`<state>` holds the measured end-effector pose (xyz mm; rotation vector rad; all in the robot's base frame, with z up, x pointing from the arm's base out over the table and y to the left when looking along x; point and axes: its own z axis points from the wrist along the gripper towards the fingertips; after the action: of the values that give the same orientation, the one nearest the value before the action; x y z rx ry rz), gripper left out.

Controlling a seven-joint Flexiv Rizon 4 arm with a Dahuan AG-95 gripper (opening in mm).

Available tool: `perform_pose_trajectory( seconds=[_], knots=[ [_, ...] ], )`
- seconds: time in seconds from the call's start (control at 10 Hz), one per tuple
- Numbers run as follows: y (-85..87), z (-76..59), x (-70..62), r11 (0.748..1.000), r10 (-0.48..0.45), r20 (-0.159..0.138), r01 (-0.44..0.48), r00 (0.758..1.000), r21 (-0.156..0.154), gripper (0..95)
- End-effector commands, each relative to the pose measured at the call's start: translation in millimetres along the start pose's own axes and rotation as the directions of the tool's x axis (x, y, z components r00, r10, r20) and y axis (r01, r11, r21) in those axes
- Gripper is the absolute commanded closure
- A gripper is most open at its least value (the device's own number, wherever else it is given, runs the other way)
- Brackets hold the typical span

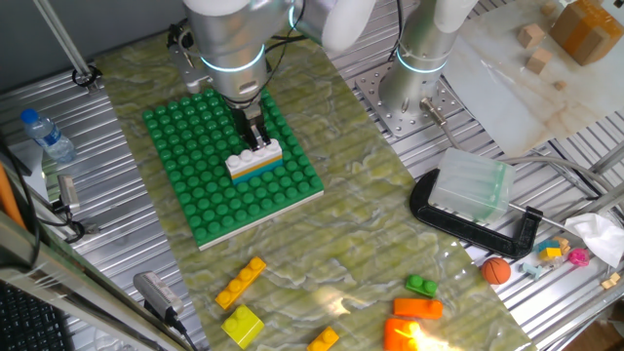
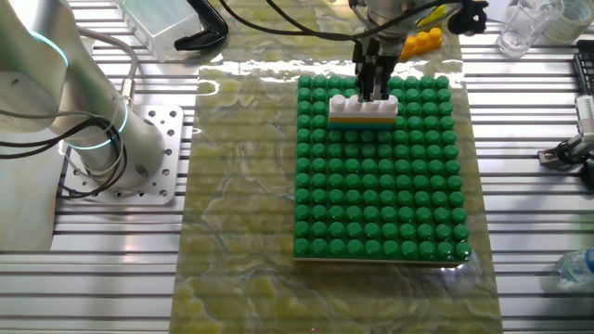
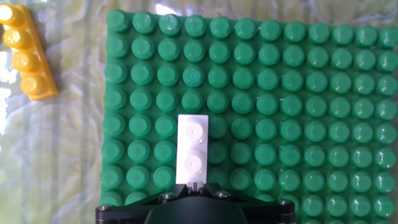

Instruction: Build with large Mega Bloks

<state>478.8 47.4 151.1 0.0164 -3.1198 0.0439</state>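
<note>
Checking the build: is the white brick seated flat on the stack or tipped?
Flat. The white brick sits level on the yellow-orange and cyan layers; its edges line up in both fixed views.

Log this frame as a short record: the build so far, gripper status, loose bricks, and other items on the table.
build: stack of studded plastic bars, white bar on top, yellow-orange and cyan layers beneath, on the green studded baseplate
gripper: two-finger gripper directly over the white bar, fingers at its studs; grasp state unclear
loose bricks: yellow four-stud bar, yellow square brick, small green brick, orange brick
other: black clamp, small orange ball
</note>
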Motion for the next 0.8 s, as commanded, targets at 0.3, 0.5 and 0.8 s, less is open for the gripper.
perform_pose_trajectory(
  seconds=[0.3,0.5,0.8],
  knots=[
    [-0.3,-1.3,1.5,1.0,-0.021,-0.006,0.021,1.0,0.01,95.0],
    [2.4,-8.6,-0.8,0.999,-0.029,-0.016,0.029,0.999,0.015,95.0],
    [15.2,-27.1,-10.4,0.998,-0.055,-0.025,0.055,0.998,0.013,95.0]
  ],
)
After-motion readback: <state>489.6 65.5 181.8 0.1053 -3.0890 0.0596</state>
